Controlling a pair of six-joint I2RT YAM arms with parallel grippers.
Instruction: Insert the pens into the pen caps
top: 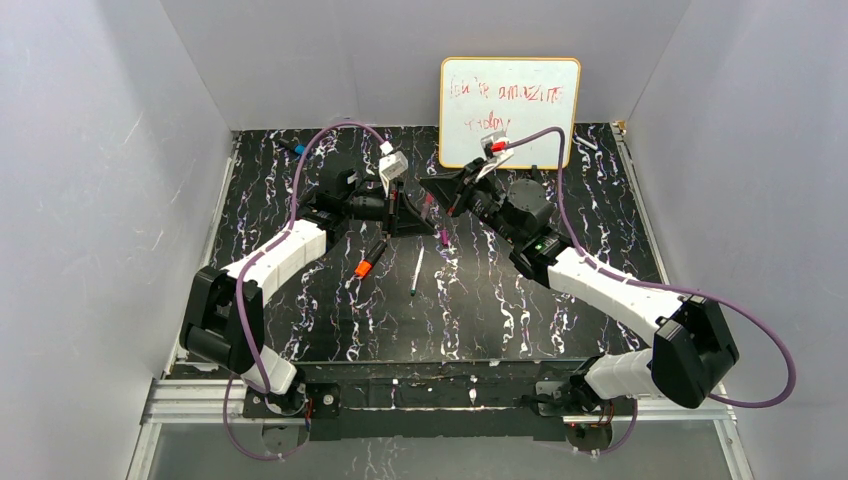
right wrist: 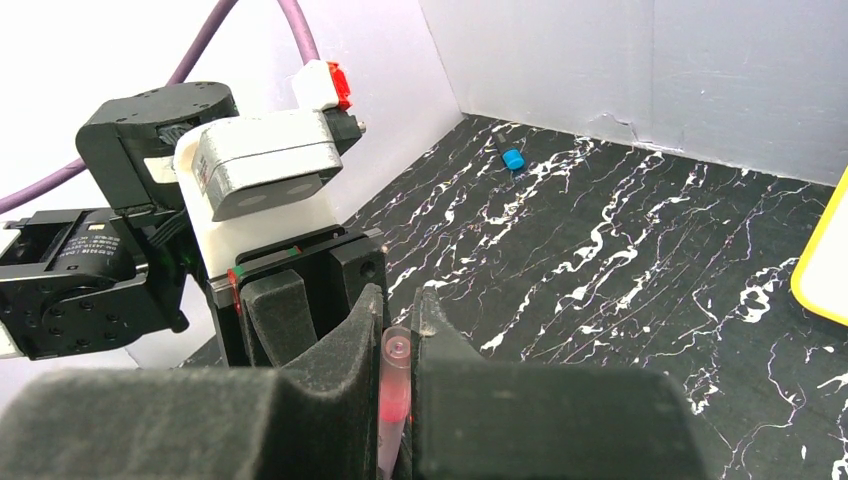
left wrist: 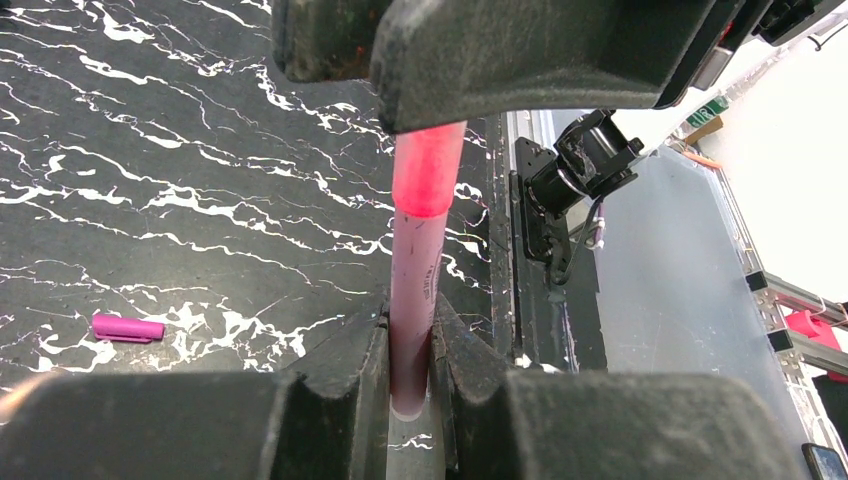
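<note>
My left gripper is shut on the pale pink-grey pen, held above the table. My right gripper is shut on the pen's other end. The two grippers face each other, almost touching. The black-bodied pen with an orange end and the thin pen lie on the table in front of them. A magenta cap lies on the table. No black cap shows.
A whiteboard with red writing leans on the back wall; its yellow edge shows in the right wrist view. A small blue-tipped item lies at the back left. Grey walls enclose the black marbled table.
</note>
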